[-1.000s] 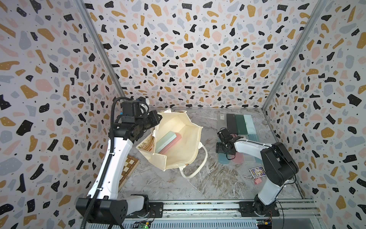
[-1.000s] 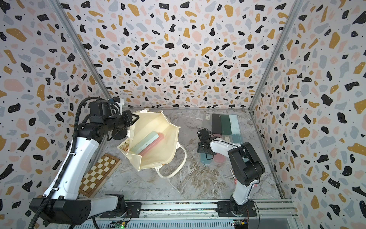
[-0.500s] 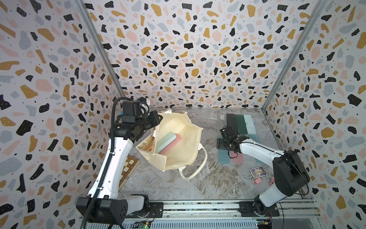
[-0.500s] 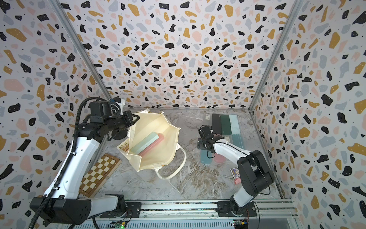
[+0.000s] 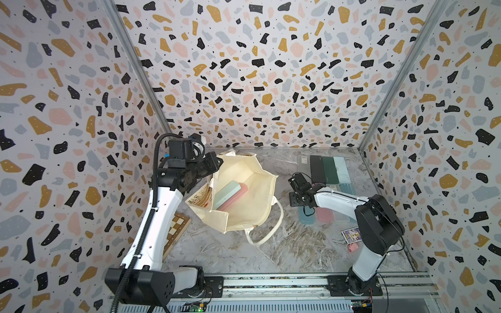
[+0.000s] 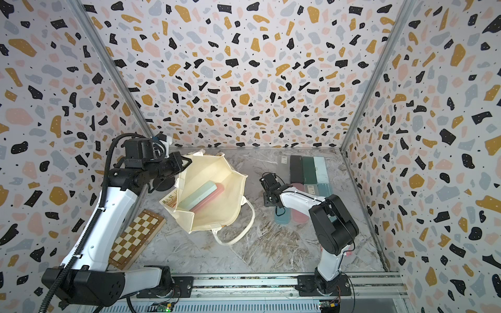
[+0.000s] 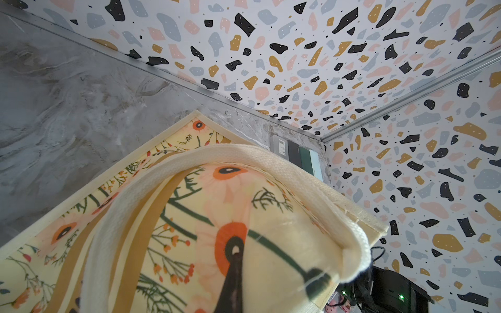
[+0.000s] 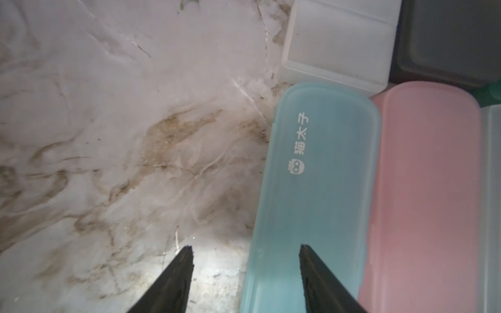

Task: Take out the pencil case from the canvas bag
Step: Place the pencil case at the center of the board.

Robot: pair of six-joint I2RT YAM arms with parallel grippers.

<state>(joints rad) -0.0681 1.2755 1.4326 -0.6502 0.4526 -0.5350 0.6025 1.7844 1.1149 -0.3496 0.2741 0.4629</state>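
Canvas bag [image 5: 257, 187] sits on the table [image 5: 284, 252], mouth open, left gripper [image 5: 217, 162] clamped on its rim. Teal pencil case [image 5: 226, 193] lies inside beside a pink case [image 5: 238, 195]. Right gripper [image 8: 245, 247] hangs open over a blue case [image 8: 317, 189] outside.

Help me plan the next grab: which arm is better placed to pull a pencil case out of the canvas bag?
Likely right. The left gripper is shut on the edge of the canvas bag, holding it open; the right gripper is open, empty, beside it.
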